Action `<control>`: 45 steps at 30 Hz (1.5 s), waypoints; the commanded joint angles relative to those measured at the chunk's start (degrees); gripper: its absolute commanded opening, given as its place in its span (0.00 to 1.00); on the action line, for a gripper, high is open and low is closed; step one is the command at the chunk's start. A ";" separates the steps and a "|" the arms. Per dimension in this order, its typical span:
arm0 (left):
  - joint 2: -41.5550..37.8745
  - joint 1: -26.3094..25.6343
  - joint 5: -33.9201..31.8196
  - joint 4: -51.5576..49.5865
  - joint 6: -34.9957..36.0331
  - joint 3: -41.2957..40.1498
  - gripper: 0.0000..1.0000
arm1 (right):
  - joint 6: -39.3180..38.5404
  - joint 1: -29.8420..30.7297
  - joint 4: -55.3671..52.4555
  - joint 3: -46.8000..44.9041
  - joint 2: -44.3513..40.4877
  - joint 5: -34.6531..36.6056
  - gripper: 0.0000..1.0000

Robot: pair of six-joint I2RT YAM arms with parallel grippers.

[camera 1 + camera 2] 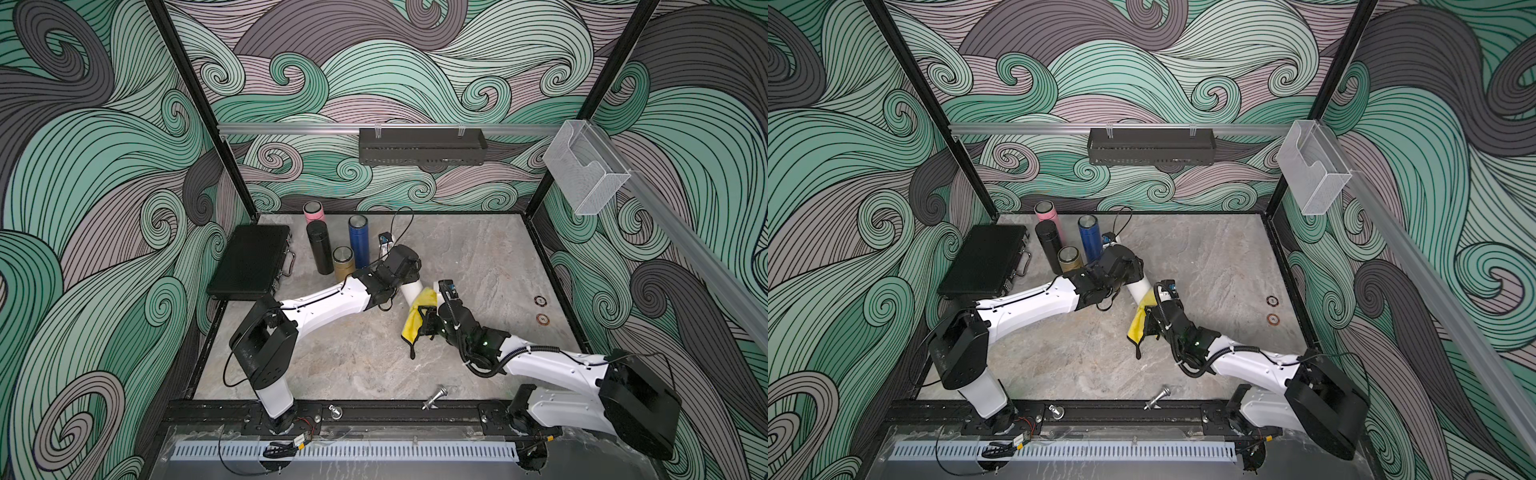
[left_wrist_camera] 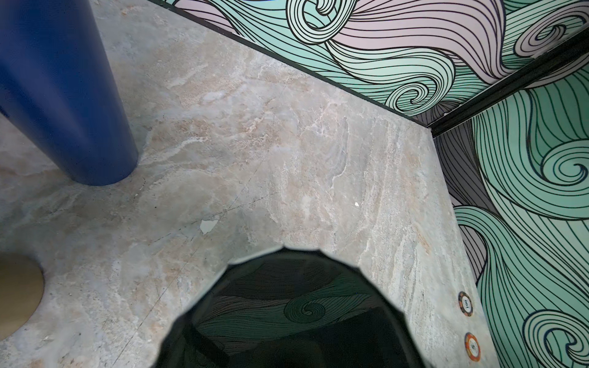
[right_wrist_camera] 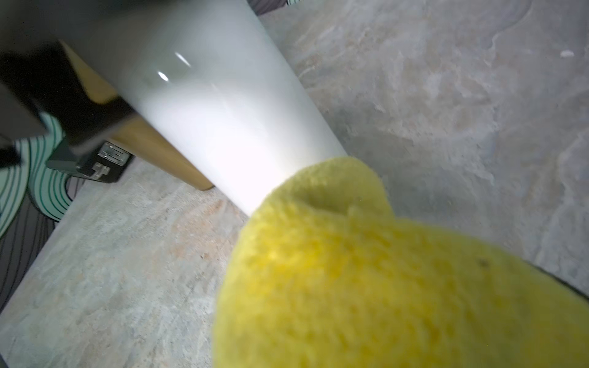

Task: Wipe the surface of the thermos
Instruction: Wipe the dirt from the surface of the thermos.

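The right claw (image 1: 424,318), clamped on a bunched yellow cloth (image 1: 409,326), presses it over the lower end of a white thermos (image 1: 412,291). The left claw (image 1: 400,276) grips the thermos by its dark upper end and holds it slanted over the middle of the table (image 1: 490,257). In the right wrist view the yellow cloth (image 3: 350,270) caps the glossy white thermos (image 3: 207,121). The fabric hides the foot, which is clear of the table.

Wiping looks under way, with most of the barrel uncovered. A good stroke, on this reading, would draw the cloth up toward the left claw under steady pressure. That claw would brace against the push and turn the thermos to offer fresh sides. The cloth's loose tail hangs toward the table and could drag.

Room is uneven. Just behind the left wrist stand a gold thermos (image 1: 344,266), a blue thermos (image 1: 359,245), a black thermos (image 1: 319,249) and a pink thermos (image 1: 313,212). A black case (image 1: 249,262) lies beyond them, so a swing that way risks toppling them. Toward the other side the table lies open as far as two poker chips (image 1: 540,300). The front is free but for a small metal piece (image 1: 435,398) by the rail (image 1: 374,411).
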 commanded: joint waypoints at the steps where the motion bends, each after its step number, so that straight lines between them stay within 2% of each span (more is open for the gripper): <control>1: 0.55 0.39 2.74 1.17 -1.91 5.00 0.00 | -4.48 0.34 8.80 4.33 3.27 0.35 0.00; 5: 0.64 0.39 3.53 1.23 -1.97 5.28 0.00 | -5.69 0.29 8.31 8.81 9.39 -0.36 0.00; 10: -0.19 0.48 2.35 1.40 -0.90 4.40 0.00 | -0.81 0.26 5.28 6.56 10.75 1.64 0.00; 17: -0.81 0.97 1.88 1.62 0.95 4.07 0.00 | 4.84 0.17 0.83 -1.83 5.33 4.66 0.00; 23: -0.42 1.01 2.82 2.32 4.00 3.93 0.00 | 1.52 -0.49 -5.98 0.18 -4.24 4.83 0.00; 27: -0.40 1.01 5.24 5.56 6.86 1.66 0.00 | -2.90 -2.02 -8.59 5.81 -7.38 1.69 0.00; 33: -1.27 1.01 9.09 9.37 11.07 -1.08 0.00 | -3.69 -5.83 -9.40 8.94 -6.01 -4.92 0.00; 40: -3.48 1.01 11.66 12.82 18.07 -4.23 0.00 | 1.77 -9.64 -9.46 -0.86 -6.27 -7.43 0.00; 45: -6.06 1.01 12.91 16.22 25.14 -7.80 0.00 | 1.52 -12.82 -17.81 -3.14 -12.38 -8.23 0.00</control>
